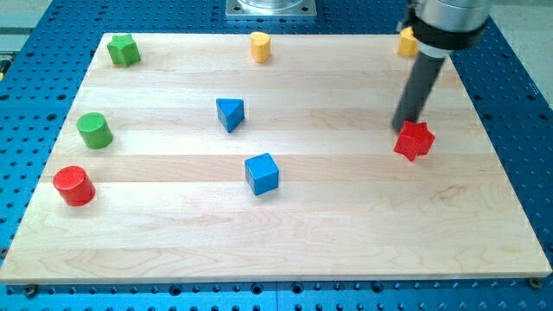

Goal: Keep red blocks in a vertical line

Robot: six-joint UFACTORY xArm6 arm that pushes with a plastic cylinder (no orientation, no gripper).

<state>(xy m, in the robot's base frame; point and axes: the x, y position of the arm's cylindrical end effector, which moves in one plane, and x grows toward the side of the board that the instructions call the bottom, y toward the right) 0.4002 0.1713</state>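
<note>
Right, my tip (403,128) sat just at the upper-left shoulder of the red star-shaped block (414,141), touching it or as near as makes no difference; I couldn't tell which from this angle. No gripper on this rig, just the dark rod, so there was nothing to open or close.

That star sat on the right side of the pale wooden counter (346,233). Its partner, the red cylinder block (73,185), stood far off near the view's left edge, lower down. So the two reds were well apart sideways, and no vertical line was there yet, by my reckoning.

Handling, as I judged it: the star looked small, light and rigid, likely to slide easily on the smooth wood. Its points worried me, since a push off-centre could spin it away from the rod. I reckoned pressing into a notch, square through the middle, would steer it best. The cylinder could roll off the tip's line if nudged off-axis.

Room was decent. Between the reds stood a blue cube block (262,174) and a blue triangular block (230,113), with a bare lane along the view's bottom. A green cylinder block (94,130) stood just above the red cylinder, close to the left edge, so I judged that corner tight. The star had open board below it and to its right before the edge.
</note>
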